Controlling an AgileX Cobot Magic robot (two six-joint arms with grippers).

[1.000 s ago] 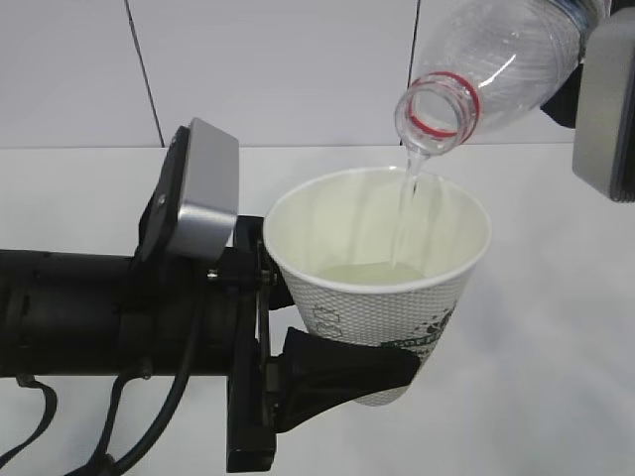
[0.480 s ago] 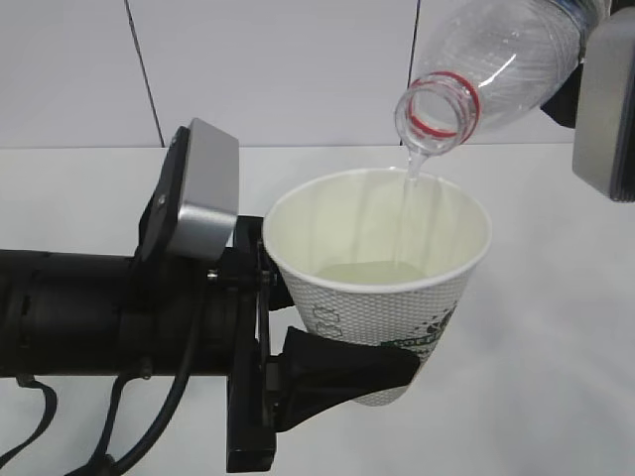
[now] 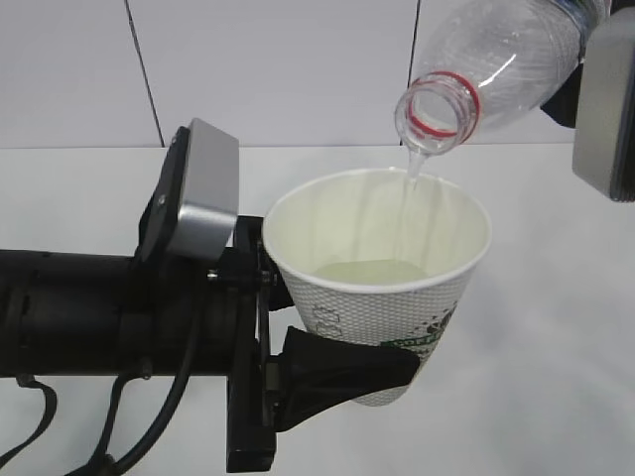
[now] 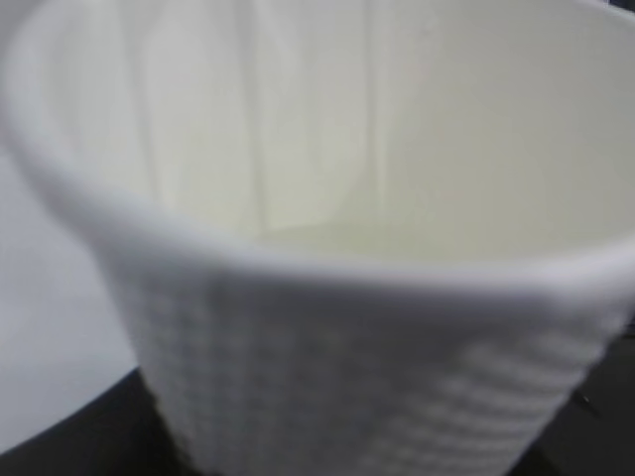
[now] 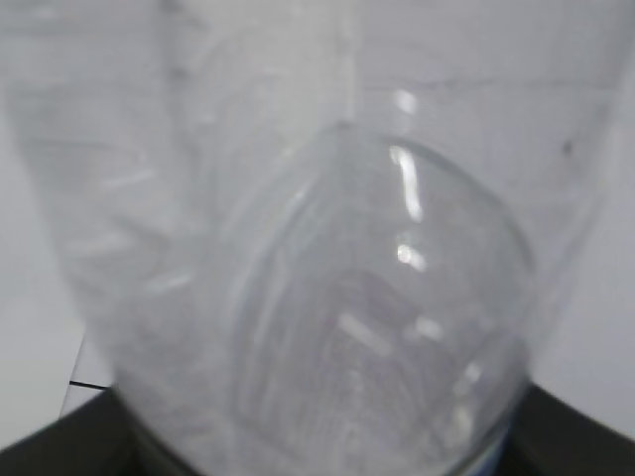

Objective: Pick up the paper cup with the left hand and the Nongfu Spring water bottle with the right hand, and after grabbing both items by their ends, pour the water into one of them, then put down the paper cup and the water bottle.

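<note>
- We see the left hand (image 3: 342, 372), a thick black arm carrying a silver-grey box-shaped module (image 3: 198, 193), reaching in from the left edge of the exterior view; its black fingers (image 3: 347, 369) are partly spread and clamped on the lower part of the small white tapered paper cup (image 3: 382, 288).
- In the left wrist view the paper cup (image 4: 327, 297) fills nearly the whole picture, blurred, with its embossed wall below and cream inside above; only dark slivers show at the bottom corners.
- We see the cup held upright above the white table (image 3: 556, 347), clear of it, with green and grey print on its side.
- A shallow pool of clear water (image 3: 369, 271) lies at the bottom of the cup.
- Of the right hand we see only a grey flat module (image 3: 605, 109) and part of a black finger at the bottle, at the upper right edge of the exterior view.
- In the right wrist view the clear ribbed plastic bottle (image 5: 327, 297) fills the frame, with dark gripper parts at the 2 bottom corners, so we take it as gripped across its wide body.
- The bottle (image 3: 496, 69) is tilted steeply, its capless mouth and red neck ring (image 3: 442, 104) pointing down-left, just above the cup's far rim.
- A thin thread of water (image 3: 409, 188) runs from the mouth down into the cup.
- Behind the table stands a white panelled wall (image 3: 278, 69) with dark seams.
</note>
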